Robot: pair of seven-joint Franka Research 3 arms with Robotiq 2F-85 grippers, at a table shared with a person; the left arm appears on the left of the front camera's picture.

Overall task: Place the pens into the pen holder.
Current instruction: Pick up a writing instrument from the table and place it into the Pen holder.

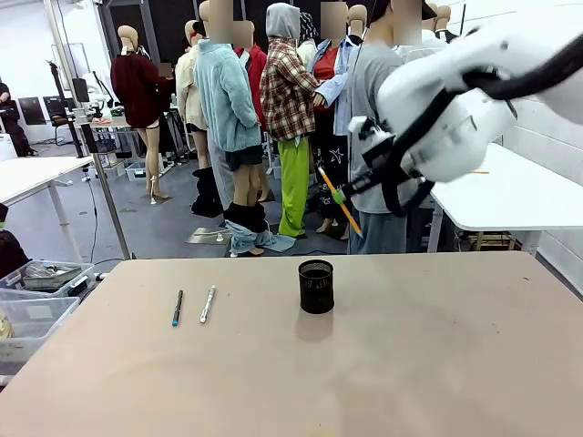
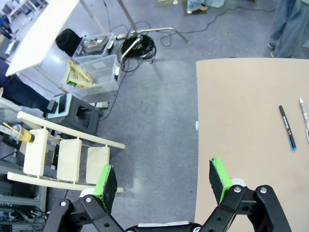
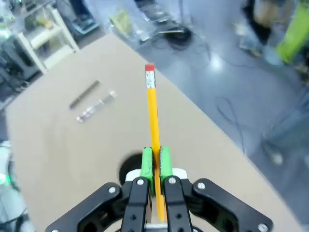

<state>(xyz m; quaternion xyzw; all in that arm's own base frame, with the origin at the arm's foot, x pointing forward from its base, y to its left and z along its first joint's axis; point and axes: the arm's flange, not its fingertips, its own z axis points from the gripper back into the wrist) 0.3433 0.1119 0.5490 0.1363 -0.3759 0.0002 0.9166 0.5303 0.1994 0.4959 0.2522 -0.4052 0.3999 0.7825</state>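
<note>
The black mesh pen holder [image 1: 316, 286] stands upright near the table's middle. High above it and slightly to the right, my right gripper [image 1: 340, 194] is shut on an orange pencil [image 1: 349, 215] that slants downward. In the right wrist view the pencil [image 3: 152, 108] sticks out past the shut green pads [image 3: 165, 163], eraser end away, with the holder's rim [image 3: 126, 167] just behind them. A black pen with a teal tip [image 1: 177, 308] and a silver pen [image 1: 208, 303] lie side by side at the table's left. My left gripper [image 2: 162, 181] hangs open over the table's edge, with the black pen [image 2: 287, 134] far off.
Clear plastic bins [image 1: 36, 291] sit on the floor off the table's left edge. A white table [image 1: 510, 196] stands behind at the right. A person in a grey shirt [image 1: 369, 100] stands at the far side. Below my left gripper are a wooden rack [image 2: 63, 159] and floor cables [image 2: 137, 47].
</note>
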